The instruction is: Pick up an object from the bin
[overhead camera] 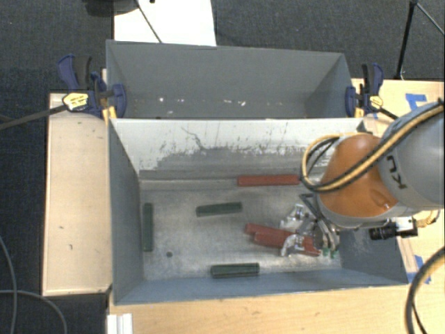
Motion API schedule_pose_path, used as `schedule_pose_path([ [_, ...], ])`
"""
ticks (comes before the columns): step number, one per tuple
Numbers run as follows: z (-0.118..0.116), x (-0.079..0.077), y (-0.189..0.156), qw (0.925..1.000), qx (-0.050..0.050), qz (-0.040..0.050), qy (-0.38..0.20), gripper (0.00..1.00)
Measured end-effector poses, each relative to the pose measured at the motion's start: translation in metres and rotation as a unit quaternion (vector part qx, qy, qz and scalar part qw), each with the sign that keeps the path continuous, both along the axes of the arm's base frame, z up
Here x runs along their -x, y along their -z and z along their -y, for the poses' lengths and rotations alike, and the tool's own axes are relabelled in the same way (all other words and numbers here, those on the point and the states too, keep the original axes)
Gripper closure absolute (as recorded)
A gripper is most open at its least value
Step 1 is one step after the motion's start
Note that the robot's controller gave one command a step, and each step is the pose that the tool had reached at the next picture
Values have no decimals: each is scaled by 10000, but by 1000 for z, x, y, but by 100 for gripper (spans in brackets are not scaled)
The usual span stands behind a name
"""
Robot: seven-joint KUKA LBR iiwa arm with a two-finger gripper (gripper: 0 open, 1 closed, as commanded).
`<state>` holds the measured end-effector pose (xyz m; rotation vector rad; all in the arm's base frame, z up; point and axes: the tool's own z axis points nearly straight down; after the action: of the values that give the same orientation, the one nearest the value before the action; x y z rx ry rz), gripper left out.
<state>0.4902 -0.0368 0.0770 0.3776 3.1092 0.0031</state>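
The red pair (265, 234), two short red bars lying side by side, rests on the bin floor right of centre. The gripper (300, 236) sits low at the pair's right end, touching it or just above it. I judge this to be the grasp step: the gripper is low enough to take hold, and the lift is not yet made, since the bars lie flat on the floor. Whether the gripper is apart or together I cannot tell, as its metal parts are a tangle against the red. The next move calls for a firm close, either on one bar alone or squarely on both. After that comes a straight lift, minding the right wall, which is near.

Further out, a red bar (268, 180) lies along the foot of the back wall. Well apart from it are the mid green bar (219, 209), the front green bar (235, 271) and the left green bar (147, 227).

The orange cover (351, 176) and the arm hide the right rear corner of the bin (208, 145). The gripper covers the pair's right end, so how far the bars reach under it is unclear.
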Motion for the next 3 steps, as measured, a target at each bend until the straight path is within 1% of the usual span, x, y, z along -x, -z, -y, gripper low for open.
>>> schedule_pose_path([
  [1,0,3,-18,10000,-2,-75,-5,100],
  [2,0,1,-35,10000,1,-59,-10,100],
  [3,0,2,-55,10000,0,-69,-13,100],
])
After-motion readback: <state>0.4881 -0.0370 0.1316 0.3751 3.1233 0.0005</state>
